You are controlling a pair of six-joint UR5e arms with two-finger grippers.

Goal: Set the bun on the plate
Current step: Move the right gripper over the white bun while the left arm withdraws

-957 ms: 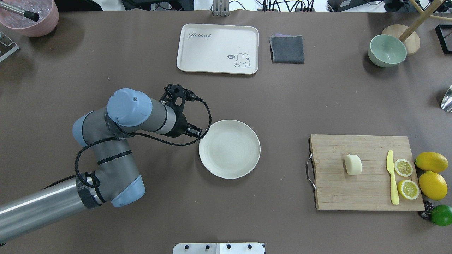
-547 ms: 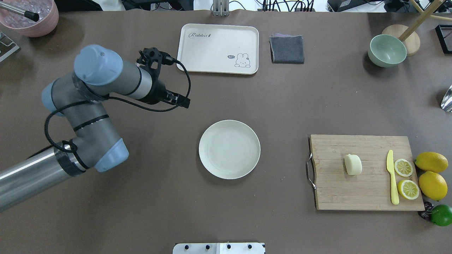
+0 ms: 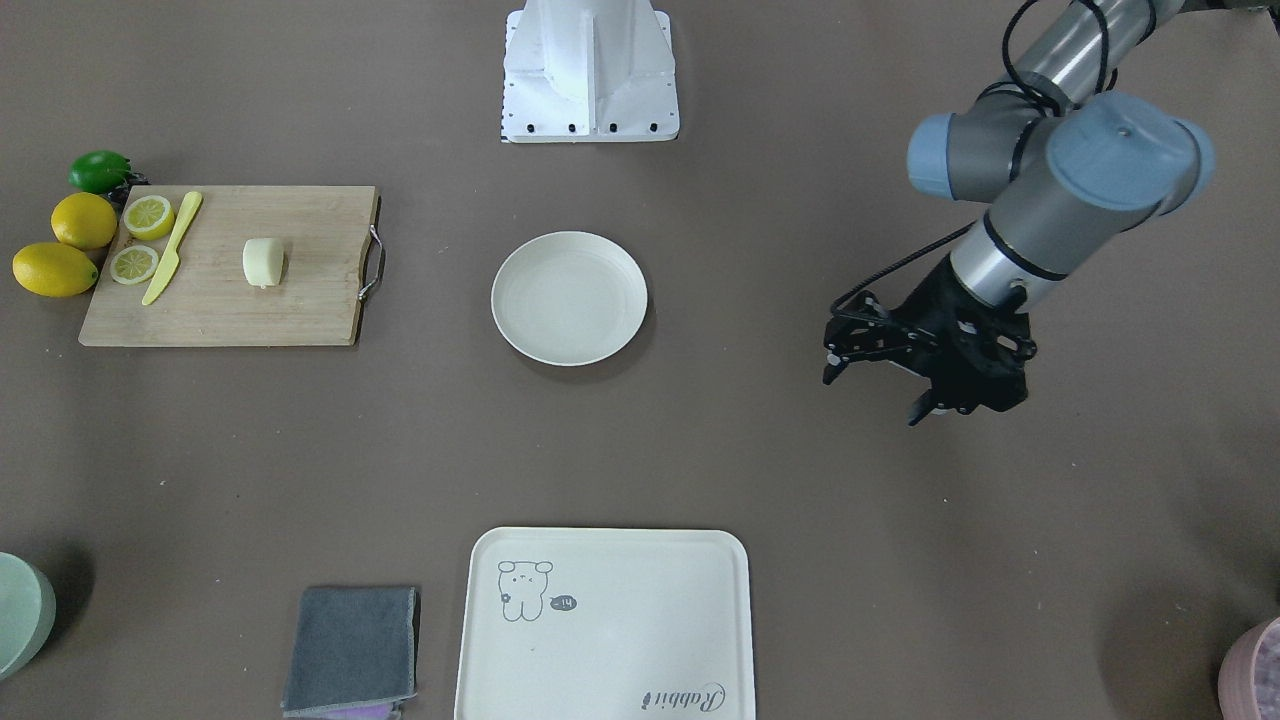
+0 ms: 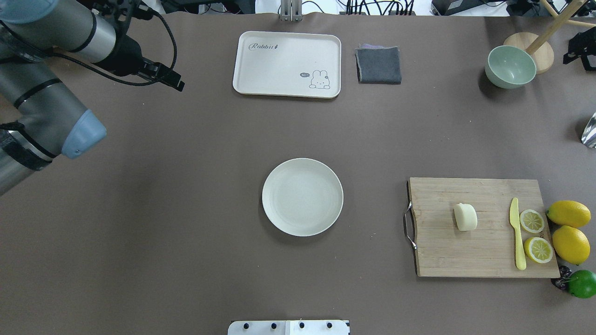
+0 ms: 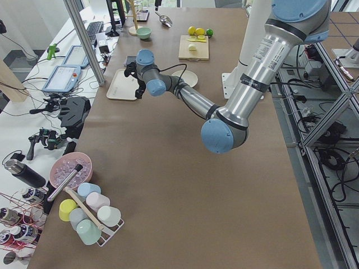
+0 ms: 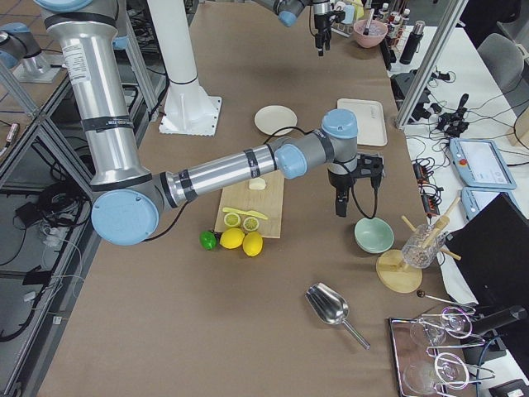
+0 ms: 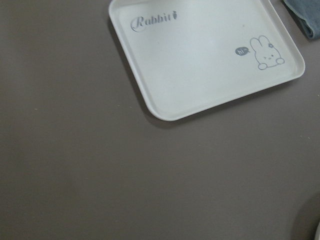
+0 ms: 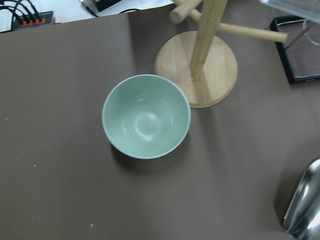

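Observation:
The bun (image 4: 465,217) is a pale cream lump lying on a wooden cutting board (image 4: 447,251) at the right; it also shows across the table as the bun (image 3: 263,262). The plate (image 4: 302,197), round and off-white, sits bare at the table's middle, well apart from the bun. My left gripper (image 3: 878,390) hangs open over bare table far to the left, beside the tray, holding nothing. My right gripper (image 4: 579,49) shows only partly at the far right edge, above the green bowl (image 4: 510,66); it is open.
A cream rabbit tray (image 4: 287,64) and a grey cloth (image 4: 378,65) lie at the back. On the board are a yellow knife (image 4: 517,232) and two lemon halves (image 4: 531,221). Whole lemons (image 4: 569,214) and a lime (image 4: 582,284) sit beside it. A wooden stand (image 4: 535,46) is behind the bowl.
My left arm has swung away from the plate's left edge to the far back left. The right gripper has come into view at the far right edge. Plate and bun have not moved.

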